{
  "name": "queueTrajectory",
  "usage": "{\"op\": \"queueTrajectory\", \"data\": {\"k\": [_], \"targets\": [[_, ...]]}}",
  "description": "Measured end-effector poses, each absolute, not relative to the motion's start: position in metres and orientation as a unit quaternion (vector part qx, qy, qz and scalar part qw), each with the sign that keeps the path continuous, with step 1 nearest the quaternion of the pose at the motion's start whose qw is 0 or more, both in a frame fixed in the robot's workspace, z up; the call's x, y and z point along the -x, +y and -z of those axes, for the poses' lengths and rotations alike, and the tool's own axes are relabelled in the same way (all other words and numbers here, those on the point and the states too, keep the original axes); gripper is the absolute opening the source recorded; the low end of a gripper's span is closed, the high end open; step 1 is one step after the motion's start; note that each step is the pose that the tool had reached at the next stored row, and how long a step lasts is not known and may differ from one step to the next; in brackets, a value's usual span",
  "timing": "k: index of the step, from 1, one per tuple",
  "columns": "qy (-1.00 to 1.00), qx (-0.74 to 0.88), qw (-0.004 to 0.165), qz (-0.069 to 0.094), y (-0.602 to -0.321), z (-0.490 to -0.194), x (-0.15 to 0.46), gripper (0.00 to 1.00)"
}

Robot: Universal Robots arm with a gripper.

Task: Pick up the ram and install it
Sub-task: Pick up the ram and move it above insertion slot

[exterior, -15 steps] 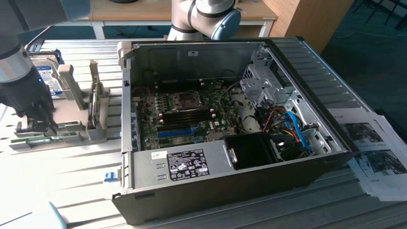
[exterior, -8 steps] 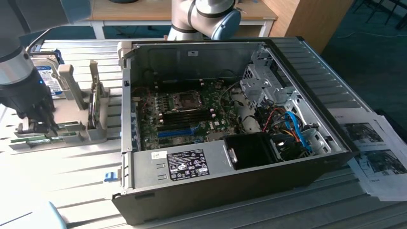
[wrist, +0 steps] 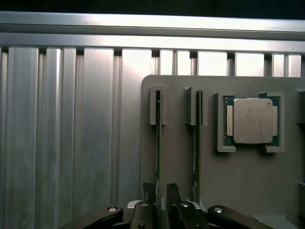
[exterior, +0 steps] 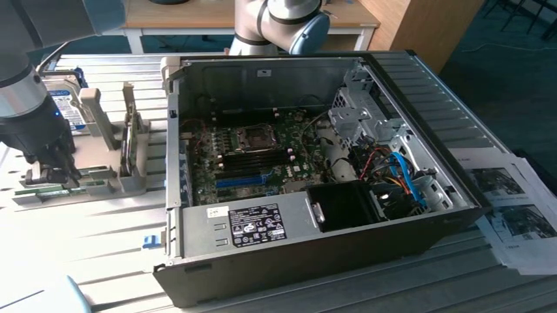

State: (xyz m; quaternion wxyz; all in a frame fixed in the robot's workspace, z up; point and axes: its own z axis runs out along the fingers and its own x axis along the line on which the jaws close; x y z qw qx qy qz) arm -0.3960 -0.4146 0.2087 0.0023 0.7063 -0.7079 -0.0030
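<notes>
I have the gripper [wrist: 161,187] down low over the grey holder [wrist: 238,181], and its jaws are spread, not clamped on anything. In the wrist view the two fingers [wrist: 149,192] stand one on each side of the ram [wrist: 158,143], with a gap between the pads and the board, so I read it as straddled but not gripped.

The ram sits on its edge in a slot of the holder, in the slot farthest from the processor [wrist: 252,120]. A second stick [wrist: 195,143] stands on edge in the next slot, between the ram and the processor. The processor lies flat in its own square recess of the holder. The holder rests on a ribbed metal table [wrist: 71,119].

In the exterior view the gripper [exterior: 48,171] hangs from the arm at the holder [exterior: 96,186], which is toward the exterior view's left. A hard drive [exterior: 65,104] stands just behind the holder. The open computer case [exterior: 287,248] lies beside the holder toward the exterior view's right, with its motherboard [exterior: 261,153] exposed. Printed sheets [exterior: 513,208] lie beyond the case, well apart from the holder.
</notes>
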Motion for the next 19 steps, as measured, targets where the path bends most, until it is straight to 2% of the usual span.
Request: {"op": "queueTrajectory", "data": {"k": [19], "targets": [[-0.701,-0.713,0.002,0.003,-0.4138,-0.2078,0.396,0.24]]}}
